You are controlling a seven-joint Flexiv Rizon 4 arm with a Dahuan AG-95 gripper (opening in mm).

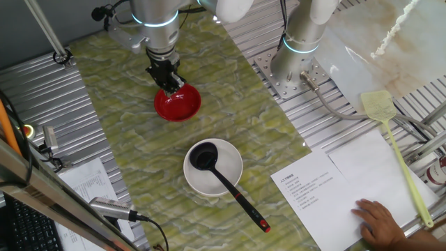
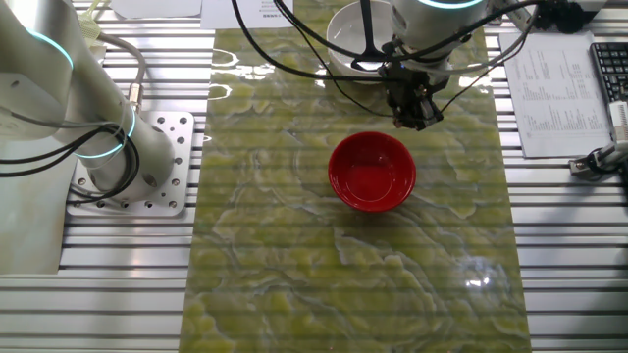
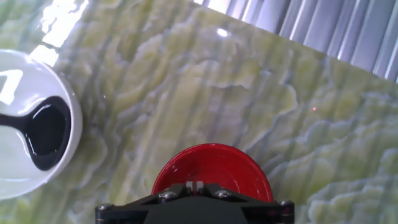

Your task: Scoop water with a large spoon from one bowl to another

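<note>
Glossy round red bowl (image 3: 212,169) under the closed, empty hand (image 3: 195,185) — black ladle (image 1: 221,176) rests in white bowl (image 1: 228,183).

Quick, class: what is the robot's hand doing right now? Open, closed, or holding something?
Hand: closed, holding nothing, hovering at the red bowl's rim; the ladle rests in the white bowl.

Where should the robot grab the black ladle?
Probably mid-handle. The ladle has its cup down in the white bowl, and the handle slants out over the rim, free above the table. Come from above, fingers across the handle, nearer the red tip.
</note>
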